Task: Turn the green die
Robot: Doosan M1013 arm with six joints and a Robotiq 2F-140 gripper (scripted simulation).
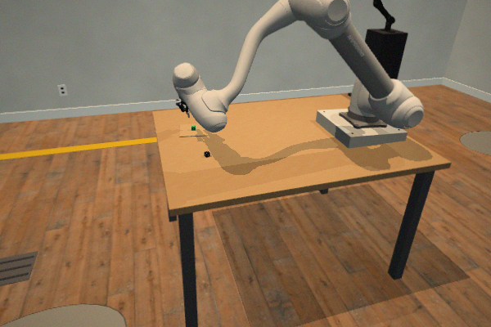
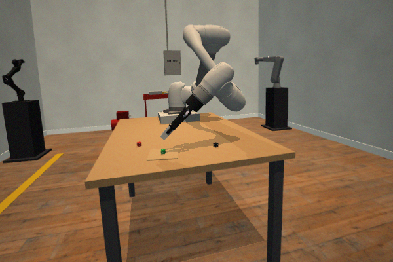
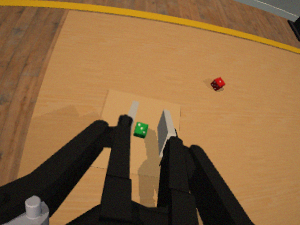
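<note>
Near the centre of the wrist frame, the small green cubic die with white pips is seen on the thin square tan mat, carried by the wooden bench. At upper right there, the small red cubic die is shown off the mat. Above the mat in the exterior frame, the black pincer with pale pads is tilted, its fingers parted with nothing gripped.
</note>
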